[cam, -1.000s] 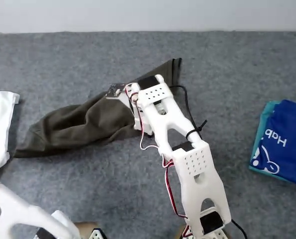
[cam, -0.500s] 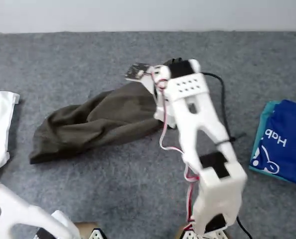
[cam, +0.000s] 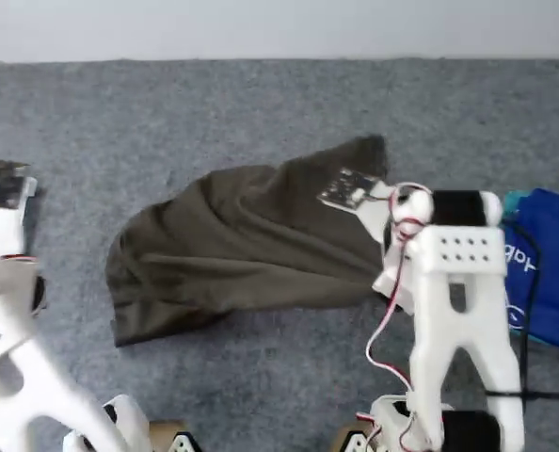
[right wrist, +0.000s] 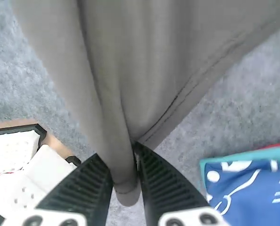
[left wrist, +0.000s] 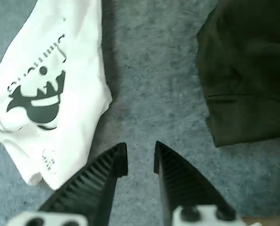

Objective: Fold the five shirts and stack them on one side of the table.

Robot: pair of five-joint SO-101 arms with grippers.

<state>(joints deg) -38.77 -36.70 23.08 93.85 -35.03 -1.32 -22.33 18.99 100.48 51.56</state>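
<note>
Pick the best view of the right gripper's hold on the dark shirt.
Right wrist view: right gripper pinches a fold of the dark shirt. High view: arm hides the grip. Left wrist view: the shirt's far corner.

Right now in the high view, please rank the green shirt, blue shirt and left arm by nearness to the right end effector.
1. Green shirt, held by right end effector.
2. Blue shirt, right edge.
3. Left arm, far left.
</note>
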